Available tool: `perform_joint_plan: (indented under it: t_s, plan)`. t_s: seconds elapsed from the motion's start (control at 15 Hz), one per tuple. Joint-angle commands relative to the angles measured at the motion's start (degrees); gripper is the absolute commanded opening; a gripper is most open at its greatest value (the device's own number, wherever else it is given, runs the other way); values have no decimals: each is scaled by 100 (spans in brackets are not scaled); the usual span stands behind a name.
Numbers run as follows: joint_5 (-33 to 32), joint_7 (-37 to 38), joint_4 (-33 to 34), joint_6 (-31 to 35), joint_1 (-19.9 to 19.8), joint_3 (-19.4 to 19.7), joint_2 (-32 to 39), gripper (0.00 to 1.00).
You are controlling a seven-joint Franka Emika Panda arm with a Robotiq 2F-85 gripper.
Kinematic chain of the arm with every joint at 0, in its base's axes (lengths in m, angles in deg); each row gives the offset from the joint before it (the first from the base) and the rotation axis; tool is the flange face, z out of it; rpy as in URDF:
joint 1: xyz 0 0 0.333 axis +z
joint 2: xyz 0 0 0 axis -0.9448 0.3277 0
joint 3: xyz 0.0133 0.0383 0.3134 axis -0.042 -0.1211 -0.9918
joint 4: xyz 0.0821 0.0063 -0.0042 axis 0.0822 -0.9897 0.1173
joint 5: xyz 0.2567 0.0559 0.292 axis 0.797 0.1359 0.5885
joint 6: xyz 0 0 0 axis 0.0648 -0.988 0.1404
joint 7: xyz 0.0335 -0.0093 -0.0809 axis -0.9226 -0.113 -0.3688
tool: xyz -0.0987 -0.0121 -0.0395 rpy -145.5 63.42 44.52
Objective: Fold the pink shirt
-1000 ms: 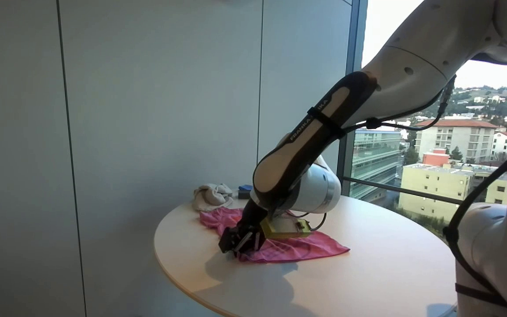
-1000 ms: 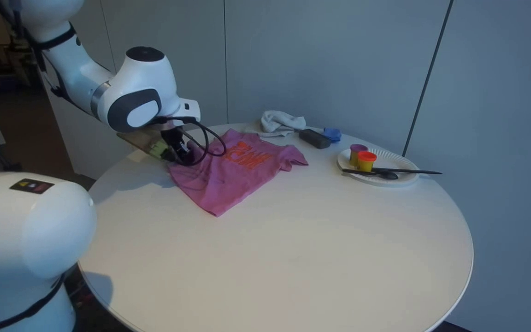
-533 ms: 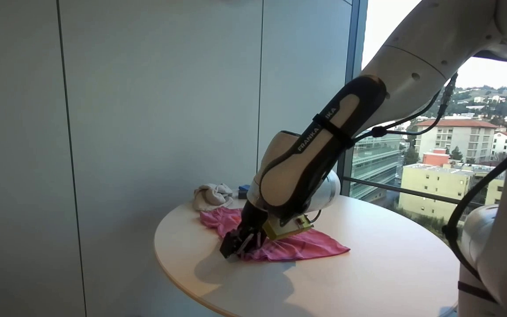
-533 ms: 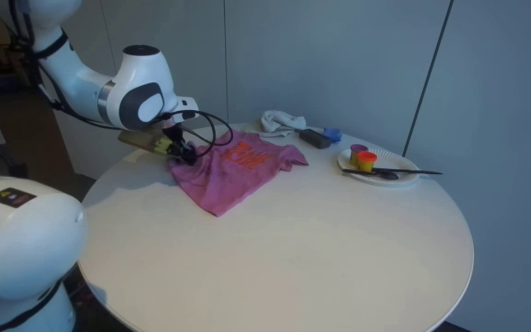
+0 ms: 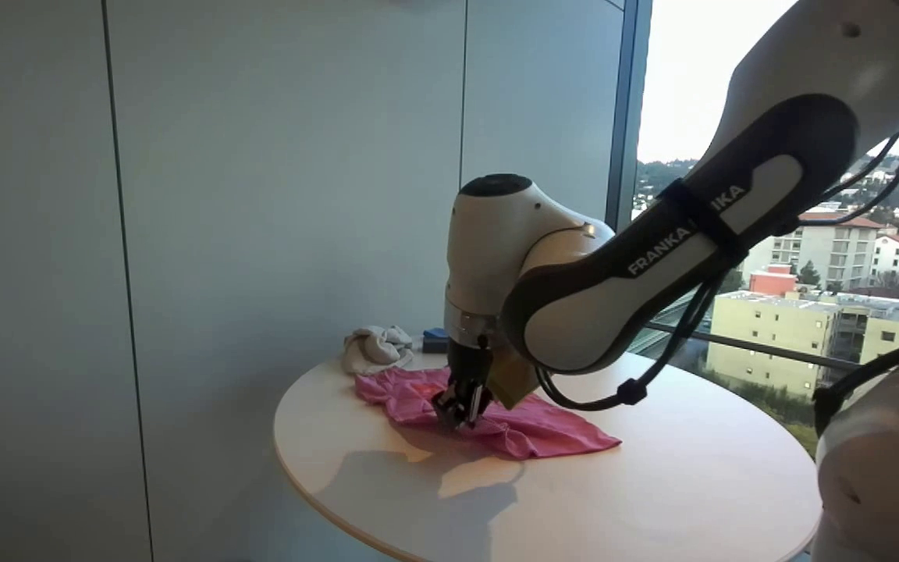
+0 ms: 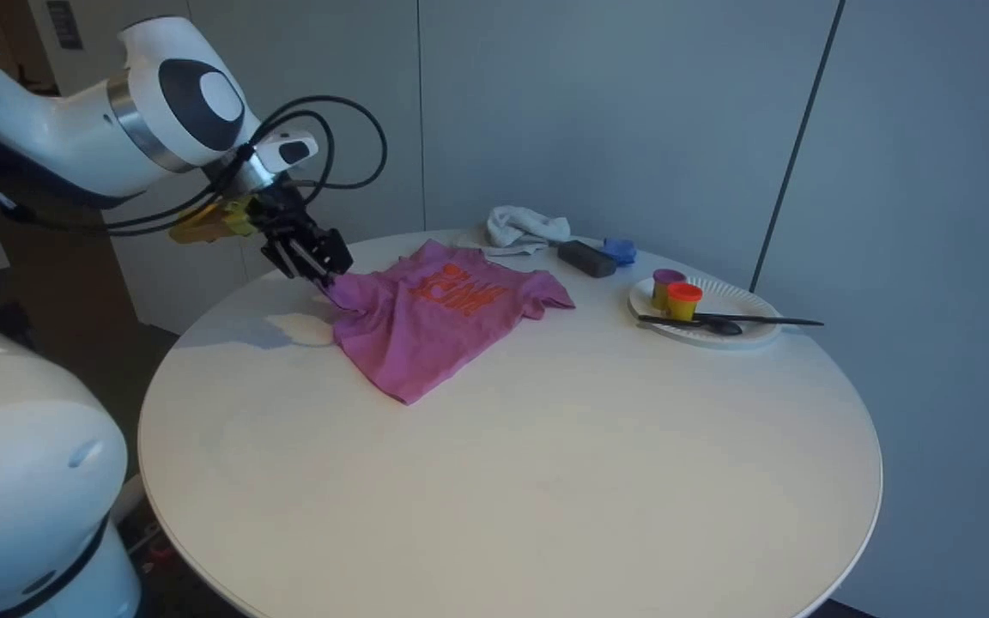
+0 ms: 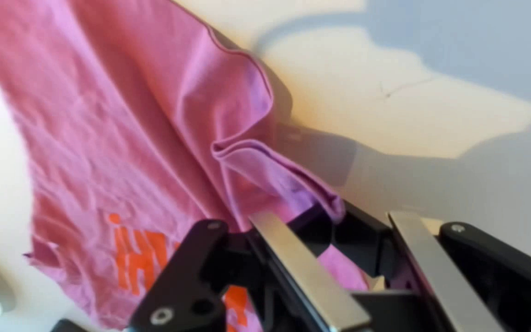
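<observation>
Pink shirt (image 6: pixel 434 335) lies spread on the table (image 6: pixel 563 481) before me, w/ no completed fold visible. Gripper (image 7: pixel 334 227) pinches the bunched hem (image 7: pixel 274 163) — edge lifted. Status, in my judgement: approx. start of first fold. Remaining: carry hem across, release, add'l folds as req'd.

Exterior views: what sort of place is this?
Probably an office or meeting room, likely on an upper floor: a round white table, a plain panelled wall, and a large window looking down on buildings.
</observation>
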Motion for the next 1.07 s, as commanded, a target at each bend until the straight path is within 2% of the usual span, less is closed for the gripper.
perform_joint_plan:
  t_s: [0.0,0.07,0.33,0.53,0.73,0.87,1.0]
  plan:
    - [-306,652,-25,-1369,235,-401,-1241,7]
    - [-383,750,-90,-1703,263,-447,-1467,7]
    - [-1047,1313,-8,-2547,-149,-435,-1455,7]
    - [-1939,1771,59,-2731,-726,-231,-1063,7]
    - [-2987,2231,499,-3059,-1285,58,-367,7]
    - [-3732,2434,880,-3358,-1339,378,62,8]
    - [-4326,2403,1297,-3572,-1107,749,468,9]
